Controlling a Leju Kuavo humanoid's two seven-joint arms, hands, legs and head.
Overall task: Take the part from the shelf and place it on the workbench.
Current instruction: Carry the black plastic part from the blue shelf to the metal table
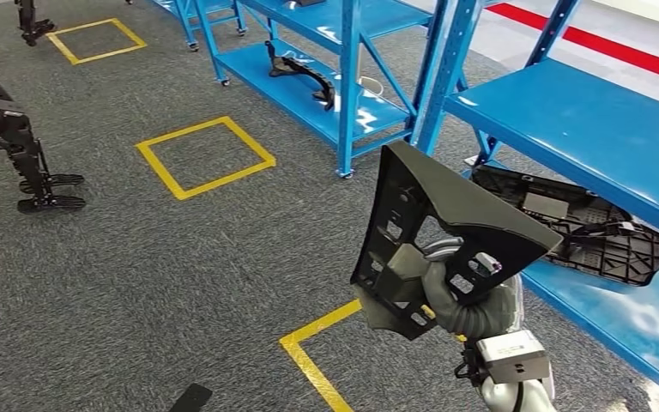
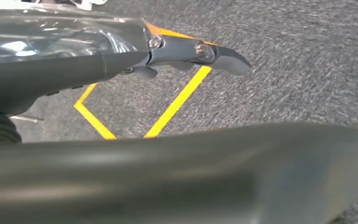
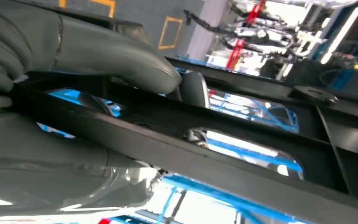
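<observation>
In the head view my right hand (image 1: 462,305) grips a black plastic part (image 1: 446,219) by its ribbed open frame and holds it up in the air, over the grey carpet and in front of the blue shelf (image 1: 583,129). The right wrist view shows the thick grey thumb and fingers (image 3: 112,51) wrapped around a black bar of the same part (image 3: 191,154). My left hand (image 2: 65,56) hangs over the carpet with its fingers stretched out and nothing in it.
A second black part (image 1: 588,227) lies on the lower blue shelf to my right. Another curved black part (image 1: 305,73) lies on a farther shelf. Yellow tape squares (image 1: 206,159) mark the carpet. Another robot's dark legs (image 1: 30,163) stand at the left.
</observation>
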